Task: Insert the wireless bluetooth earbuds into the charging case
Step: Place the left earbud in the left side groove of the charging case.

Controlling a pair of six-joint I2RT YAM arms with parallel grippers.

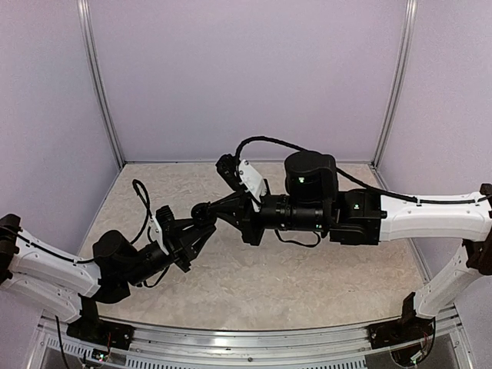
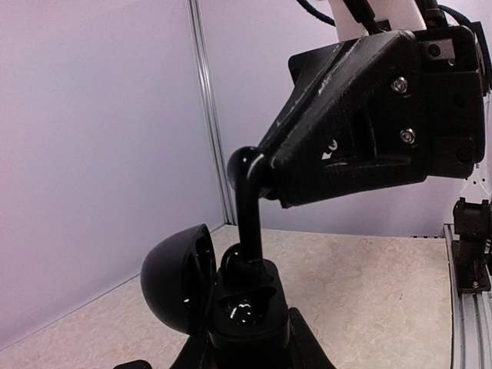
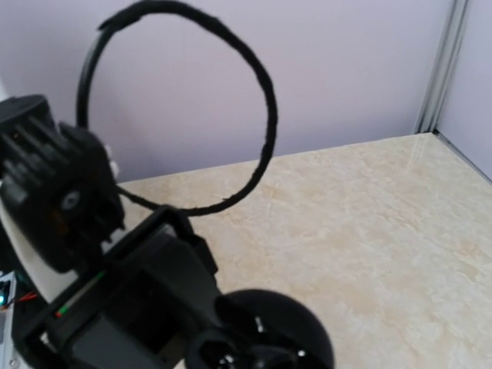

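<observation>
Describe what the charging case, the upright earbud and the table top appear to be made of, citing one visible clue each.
Charging case: likely hard plastic, glossy black; soft reflections on its open lid.
Earbud: probably the same glossy plastic; its knob glints.
Table top: beige, stone-patterned, perhaps laminate; faint mottled veining, soft sheen.

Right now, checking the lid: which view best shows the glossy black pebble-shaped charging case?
Left wrist: the glossy black pebble-shaped charging case is close, lid open, sockets visible. Right wrist catches only its dome, cropped. Top shows a tiny dark lump.
</observation>
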